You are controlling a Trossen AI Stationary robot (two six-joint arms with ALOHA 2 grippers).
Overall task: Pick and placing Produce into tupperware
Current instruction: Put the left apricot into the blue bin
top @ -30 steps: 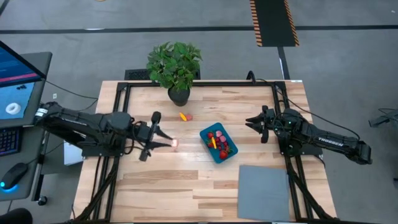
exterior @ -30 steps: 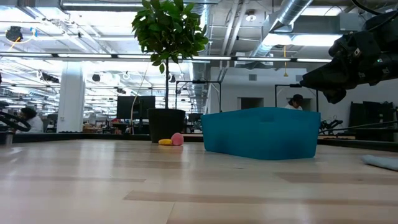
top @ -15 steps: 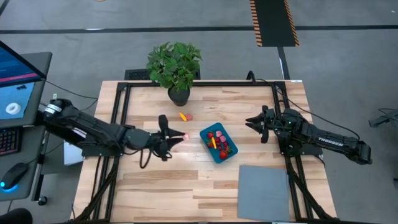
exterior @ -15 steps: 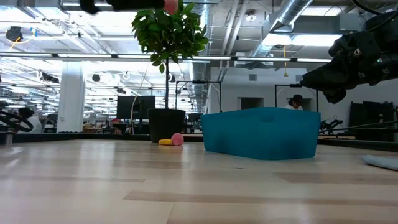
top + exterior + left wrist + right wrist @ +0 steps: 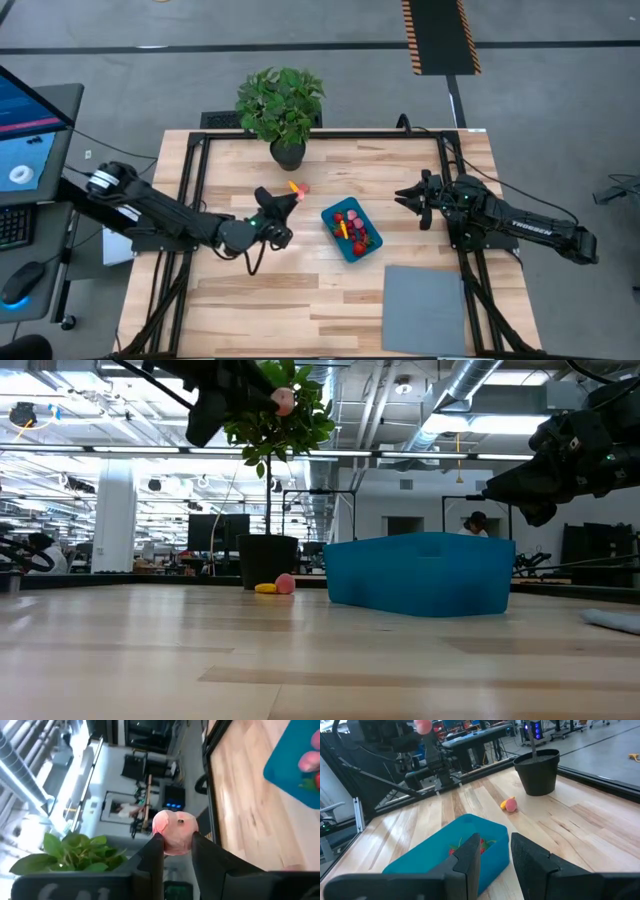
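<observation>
Above table, left pincer (image 5: 173, 851) clenches pink piece (image 5: 174, 831); high view shows it.

Two dark, matte black jointed arms are seen, each built of rounded housings. White lettering is printed along the right arm's forearm, and a white band is carried near the left arm's base. Each tool ends in two flat black fingers (image 5: 152, 857).
</observation>
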